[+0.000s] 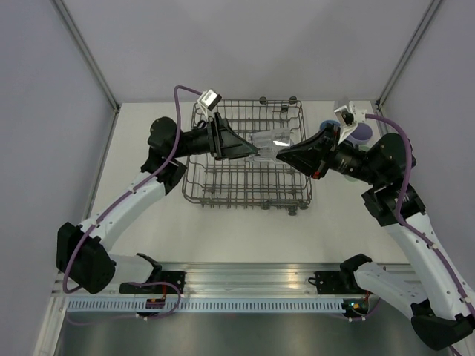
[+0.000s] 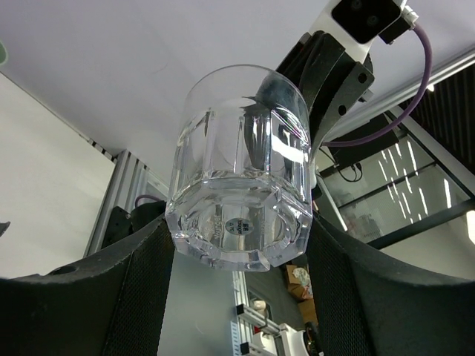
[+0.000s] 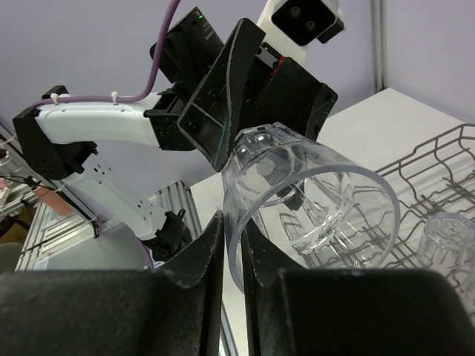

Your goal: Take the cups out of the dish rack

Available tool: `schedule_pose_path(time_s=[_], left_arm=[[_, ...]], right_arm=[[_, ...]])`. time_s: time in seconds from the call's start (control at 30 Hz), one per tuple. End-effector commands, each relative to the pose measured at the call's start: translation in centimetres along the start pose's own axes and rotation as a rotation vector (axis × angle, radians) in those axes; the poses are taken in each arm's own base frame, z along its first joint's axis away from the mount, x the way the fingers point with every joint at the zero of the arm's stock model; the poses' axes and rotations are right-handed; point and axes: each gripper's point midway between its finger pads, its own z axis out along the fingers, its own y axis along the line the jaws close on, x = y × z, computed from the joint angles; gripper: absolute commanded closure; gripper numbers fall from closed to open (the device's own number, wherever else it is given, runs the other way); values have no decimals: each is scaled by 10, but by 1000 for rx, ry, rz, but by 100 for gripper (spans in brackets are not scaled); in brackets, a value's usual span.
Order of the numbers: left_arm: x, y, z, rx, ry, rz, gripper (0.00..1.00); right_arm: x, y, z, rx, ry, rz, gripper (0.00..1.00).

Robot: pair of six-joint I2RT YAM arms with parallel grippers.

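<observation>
- The clear cup (image 1: 272,139) hangs on its side at the centre of the top view, above the dish rack (image 1: 223,185), caught between both grippers.
- The left gripper (image 1: 257,151) is spread wide, its fingers (image 2: 141,297) clamped on either side of the cup's thick base.
- The right gripper (image 1: 283,156) is nearly closed, its fingers (image 3: 197,297) pinching the rim wall, one inside and one outside.
- A second clear cup (image 3: 445,237) sits in the rack at the right edge of the right wrist view.

L arm (image 1: 130,199), R arm (image 1: 404,219) reach inward; L fingers (image 2: 141,297), R fingers (image 3: 197,297) both clamp cup (image 2: 237,185).
</observation>
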Motion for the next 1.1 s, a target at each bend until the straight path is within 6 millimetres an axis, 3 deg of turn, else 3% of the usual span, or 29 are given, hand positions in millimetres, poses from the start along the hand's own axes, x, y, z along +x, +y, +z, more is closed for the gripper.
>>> schedule_pose_path(time_s=[0.0, 0.03, 0.17, 0.2, 0.33, 0.53, 0.7, 0.77, 0.9, 0.93, 0.97, 1.03, 1.07], left_arm=[[-15, -15, 4, 15, -21, 59, 98], [-17, -14, 5, 2, -25, 53, 98], [-29, 3, 6, -103, -88, 69, 72], [-29, 8, 5, -140, -94, 51, 67], [-32, 11, 2, -175, -114, 88, 44], [-28, 23, 4, -202, -105, 64, 21], [-27, 31, 3, -221, -113, 70, 11], [-27, 35, 2, -234, -116, 68, 0], [-29, 53, -6, -344, -136, 105, 0], [-34, 54, -10, -382, -169, 127, 0], [-36, 58, -14, -417, -184, 139, 0], [-32, 65, -27, -498, -188, 165, 0], [-35, 70, -32, -538, -210, 180, 1]], right_arm=[[-3, 22, -3, -111, -2, -19, 100], [0, 24, -4, -123, 9, -5, 100], [-2, 30, -7, -145, -7, -28, 100], [1, 23, -7, -101, 4, -18, 99], [2, 20, -10, -69, 5, -30, 100], [-9, 7, -12, 35, -30, -52, 100], [-11, -1, -12, 80, -44, -49, 100], [-12, -6, -11, 106, -41, -44, 99], [-11, -32, -22, 282, 9, -74, 99], [5, -44, -29, 354, 78, -38, 100], [-5, -59, -39, 467, 72, -77, 100], [5, -86, -54, 633, 138, -63, 100], [16, -104, -75, 772, 205, -76, 100]])
